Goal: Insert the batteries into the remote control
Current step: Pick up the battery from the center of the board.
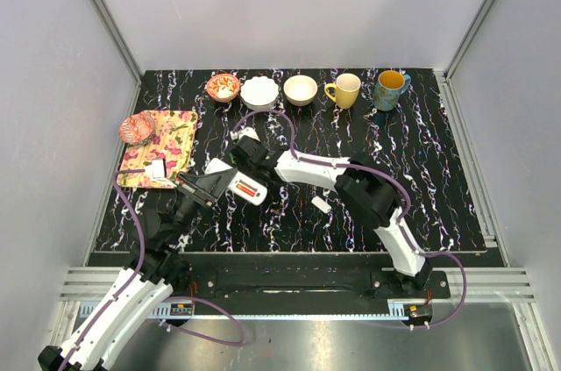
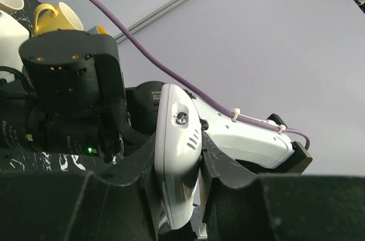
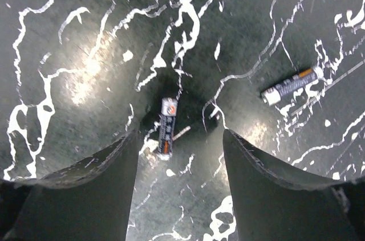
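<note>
Left gripper (image 2: pixel 179 167) clamps the remote control (image 2: pixel 177 121), left-centre of table (image 1: pixel 456 178). Right gripper (image 3: pixel 179 138) hangs spread over 1 battery (image 3: pixel 166 127) lying flat, 2nd battery (image 3: pixel 291 85) apart. Pick-up step, likely: next needs straight descent, then a squeeze across it

Left fingers (image 2: pixel 227 168) clamped; right fingers (image 3: pixel 85 195) seemingly apart.

Remote control (image 2: pixel 178 167): smooth white plastic, glossy. Tabletop (image 3: pixel 74 76): black, white-veined, polished sheen. Battery (image 3: pixel 166 127), centre of frame: glossy printed wrap. Mat (image 1: pixel 175 136), left of frame: floral cloth, matt.
</note>
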Available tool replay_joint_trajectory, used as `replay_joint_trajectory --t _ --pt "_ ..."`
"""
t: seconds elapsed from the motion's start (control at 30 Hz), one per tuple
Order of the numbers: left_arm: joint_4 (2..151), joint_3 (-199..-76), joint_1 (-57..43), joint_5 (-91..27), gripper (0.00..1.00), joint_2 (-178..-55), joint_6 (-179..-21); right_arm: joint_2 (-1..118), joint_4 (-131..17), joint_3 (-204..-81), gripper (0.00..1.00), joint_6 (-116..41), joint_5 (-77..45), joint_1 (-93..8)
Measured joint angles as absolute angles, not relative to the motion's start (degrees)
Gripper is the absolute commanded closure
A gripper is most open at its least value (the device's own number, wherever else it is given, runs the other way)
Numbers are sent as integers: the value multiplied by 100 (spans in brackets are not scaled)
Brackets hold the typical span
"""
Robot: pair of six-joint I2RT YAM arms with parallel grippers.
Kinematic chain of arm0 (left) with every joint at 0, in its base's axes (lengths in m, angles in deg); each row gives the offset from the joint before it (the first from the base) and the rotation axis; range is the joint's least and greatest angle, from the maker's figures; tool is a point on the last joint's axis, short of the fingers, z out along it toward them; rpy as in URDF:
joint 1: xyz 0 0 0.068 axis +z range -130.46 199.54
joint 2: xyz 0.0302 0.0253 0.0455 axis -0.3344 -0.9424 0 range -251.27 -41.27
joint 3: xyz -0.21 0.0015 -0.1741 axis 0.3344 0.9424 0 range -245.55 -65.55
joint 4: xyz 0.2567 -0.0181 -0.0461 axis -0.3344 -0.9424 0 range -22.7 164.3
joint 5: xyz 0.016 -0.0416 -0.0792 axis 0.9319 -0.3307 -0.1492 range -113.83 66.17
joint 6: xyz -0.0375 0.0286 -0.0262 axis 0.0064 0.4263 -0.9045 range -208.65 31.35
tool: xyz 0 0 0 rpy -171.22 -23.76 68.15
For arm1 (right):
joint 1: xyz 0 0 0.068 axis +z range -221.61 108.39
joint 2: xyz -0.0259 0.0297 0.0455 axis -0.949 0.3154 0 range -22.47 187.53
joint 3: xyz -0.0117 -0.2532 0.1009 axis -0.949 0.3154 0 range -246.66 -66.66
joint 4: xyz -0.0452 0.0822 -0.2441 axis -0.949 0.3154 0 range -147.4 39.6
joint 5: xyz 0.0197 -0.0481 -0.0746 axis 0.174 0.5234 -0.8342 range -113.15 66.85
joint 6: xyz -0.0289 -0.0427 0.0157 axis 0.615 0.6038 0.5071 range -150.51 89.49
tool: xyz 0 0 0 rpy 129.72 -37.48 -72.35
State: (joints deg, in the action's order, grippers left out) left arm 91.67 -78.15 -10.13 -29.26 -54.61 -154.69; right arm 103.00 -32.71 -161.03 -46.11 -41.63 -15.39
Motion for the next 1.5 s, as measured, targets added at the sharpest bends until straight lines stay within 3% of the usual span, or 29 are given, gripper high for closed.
replay_joint_trajectory --t 0.4,0.57,1.13,1.47,1.5 --pt "9195 -7806 -1013 -2937 100 -5457 -15473 10787 -2978 -16837 49 -4534 -3560 -1775" --pt "9197 -7802 -1013 -2939 100 -5457 -15478 10842 -2827 -16958 60 -4506 -3474 -1862" --pt "9250 -7712 -1013 -2945 100 -5494 -15513 11133 -2517 -17476 58 -4425 -3398 -1864" --pt "9252 -7712 -1013 -2945 100 -5494 -15515 11172 -2477 -17550 77 -4425 -3352 -1864" --pt "9252 -7712 -1013 -2945 100 -5494 -15515 11172 -2480 -17543 82 -4425 -3352 -1864"
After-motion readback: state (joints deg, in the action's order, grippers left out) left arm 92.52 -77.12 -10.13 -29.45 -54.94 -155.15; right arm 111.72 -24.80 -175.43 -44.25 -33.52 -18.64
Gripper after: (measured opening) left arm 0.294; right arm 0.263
